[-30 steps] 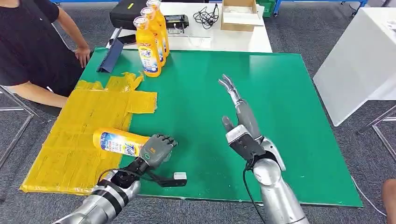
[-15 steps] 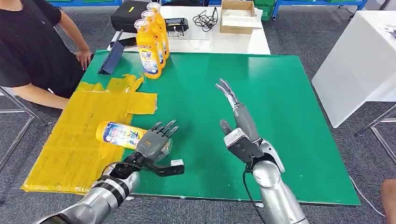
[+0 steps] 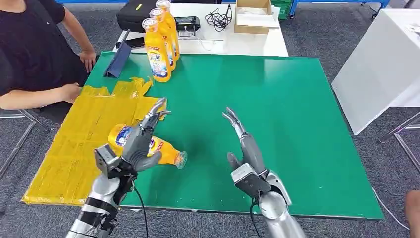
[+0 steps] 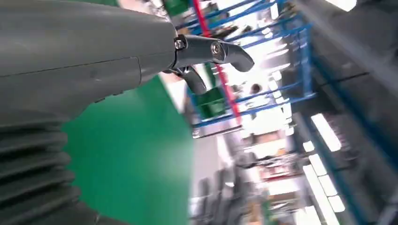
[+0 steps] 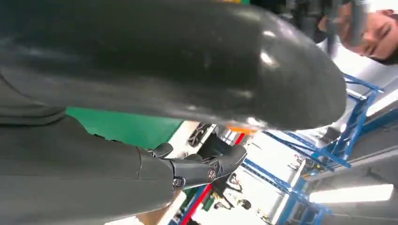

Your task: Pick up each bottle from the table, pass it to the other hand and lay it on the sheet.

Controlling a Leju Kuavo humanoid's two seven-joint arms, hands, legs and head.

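Left hand (image 3: 134,148) is hovering over the bottle (image 3: 163,152) with its fingers spread and pointing up the bench (image 3: 277,94); I am seeing nothing held in it. That bottle is lying on its side, body on the yellow sheet (image 3: 84,134), neck and cap sticking out onto the green mat toward the middle. Whether the palm is touching the bottle I cannot tell from the head view. Right hand (image 3: 245,153) is standing over the mat well right of the bottle, fingers stretched out straight and apart, holding nothing. Three more bottles (image 3: 159,42) are standing upright in a row at the far edge, just beyond the sheet. A person's hand (image 3: 69,92) is resting on the sheet's far left corner.
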